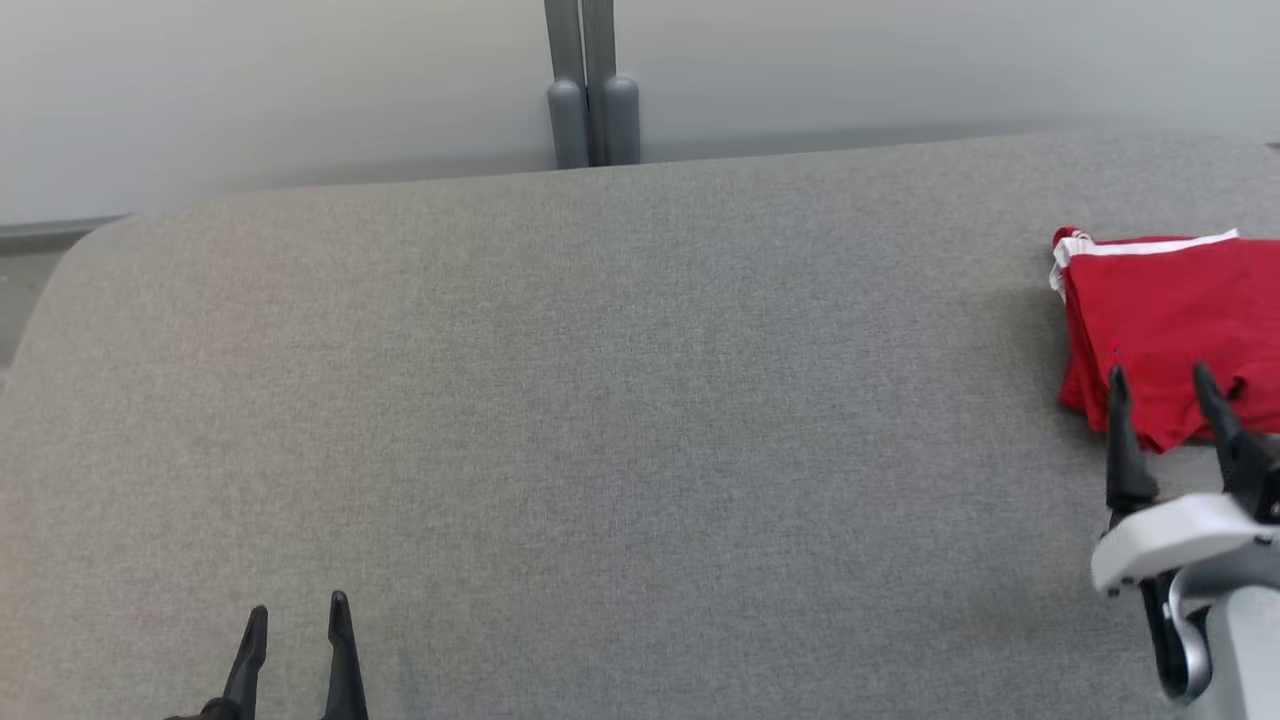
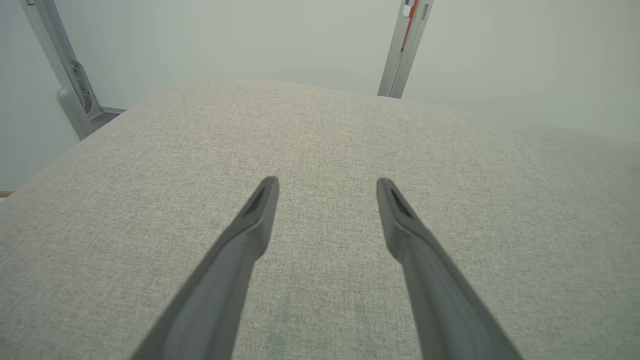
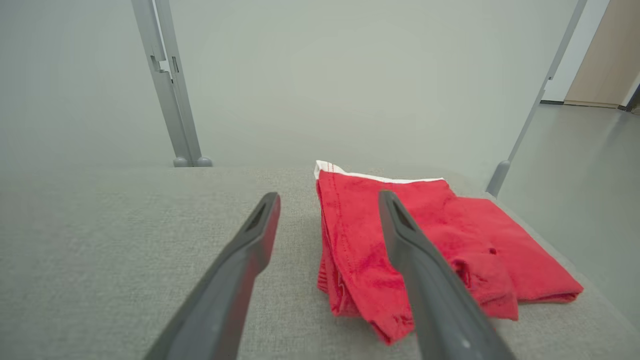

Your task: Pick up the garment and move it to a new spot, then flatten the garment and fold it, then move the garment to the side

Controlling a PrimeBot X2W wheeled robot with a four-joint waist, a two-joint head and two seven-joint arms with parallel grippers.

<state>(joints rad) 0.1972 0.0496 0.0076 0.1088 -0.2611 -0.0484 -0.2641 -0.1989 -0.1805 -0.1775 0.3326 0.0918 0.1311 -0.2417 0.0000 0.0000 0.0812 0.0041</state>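
Left gripper [image 1: 300,602] fingers spread, empty; right gripper [image 1: 1158,369] fingers spread, empty, in the air near folded red garment [image 1: 1170,300].

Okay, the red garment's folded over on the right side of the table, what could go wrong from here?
1. The garment lies near the table's right edge in the right wrist view; a nudge outward might tip it off.
2. The right gripper is open with its fingers in the air, clear of the near hem; a low move from there could snag a layer and undo the fold.
3. That near hem looks bunched, so the layers may slip apart.
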